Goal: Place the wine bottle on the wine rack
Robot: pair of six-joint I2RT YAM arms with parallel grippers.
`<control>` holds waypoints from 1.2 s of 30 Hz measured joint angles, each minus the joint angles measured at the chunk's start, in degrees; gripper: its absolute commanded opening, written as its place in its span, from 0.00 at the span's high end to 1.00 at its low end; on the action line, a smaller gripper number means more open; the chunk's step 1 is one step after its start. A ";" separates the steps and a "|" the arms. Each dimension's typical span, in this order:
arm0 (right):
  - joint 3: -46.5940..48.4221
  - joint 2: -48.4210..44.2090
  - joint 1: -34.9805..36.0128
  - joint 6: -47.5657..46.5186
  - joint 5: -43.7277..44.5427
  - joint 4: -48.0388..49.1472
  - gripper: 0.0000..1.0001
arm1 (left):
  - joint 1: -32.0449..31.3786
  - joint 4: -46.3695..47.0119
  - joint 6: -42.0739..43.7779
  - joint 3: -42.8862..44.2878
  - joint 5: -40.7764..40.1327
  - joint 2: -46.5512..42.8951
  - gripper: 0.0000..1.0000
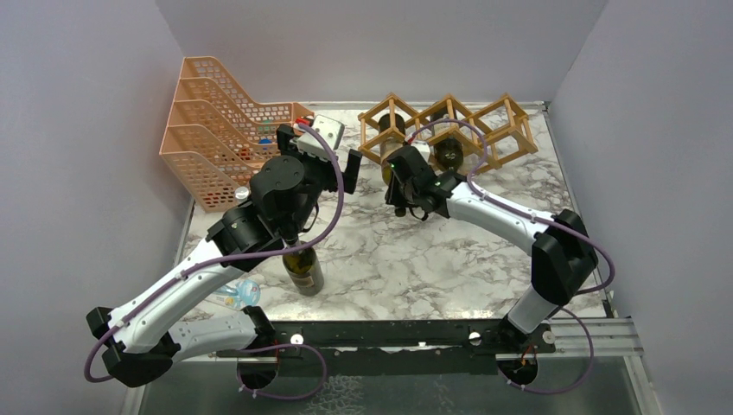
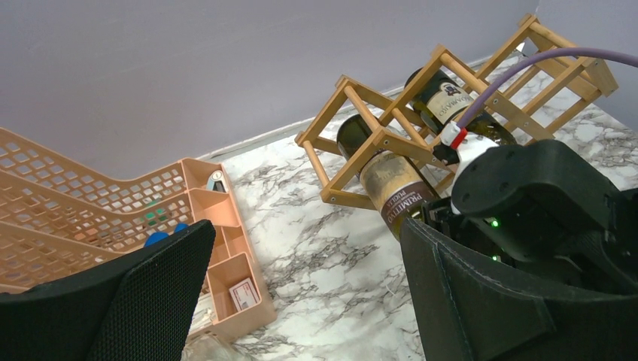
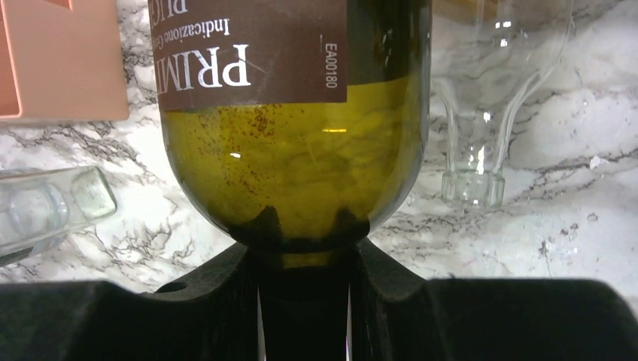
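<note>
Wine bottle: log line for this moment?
right hand shut on wine bottle neck | body in left cell of wine rack | left hand open, empty

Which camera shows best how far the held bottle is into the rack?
Left wrist: it shows the bottle side-on, base end inside the left cell of the rack, label end sticking out. In the top view the right arm hides part of it. The right wrist shows only its label, shoulder and neck in the shut end effector.

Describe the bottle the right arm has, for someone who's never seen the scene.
Find the wooden rack at the back. The bottle lies in its left cell. Unlike the middle cell's bottle, it has a brown label and the right tool on its neck.
</note>
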 measured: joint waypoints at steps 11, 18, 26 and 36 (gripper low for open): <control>5.60 5.35 -3.50 -3.30 -2.47 1.53 0.81 | 0.00 0.15 0.00 -0.22 0.17 -0.52 0.01; 9.05 8.41 -4.44 -4.63 -2.64 1.49 0.63 | 0.00 0.15 0.00 -0.33 0.22 -0.52 0.01; 9.75 8.46 -4.57 -5.11 -2.84 3.19 0.44 | 0.00 0.15 0.00 -0.33 0.22 -0.52 0.01; 9.66 7.74 -4.59 -5.66 -2.91 3.13 0.35 | 0.00 0.15 0.00 -0.33 0.20 -0.52 0.01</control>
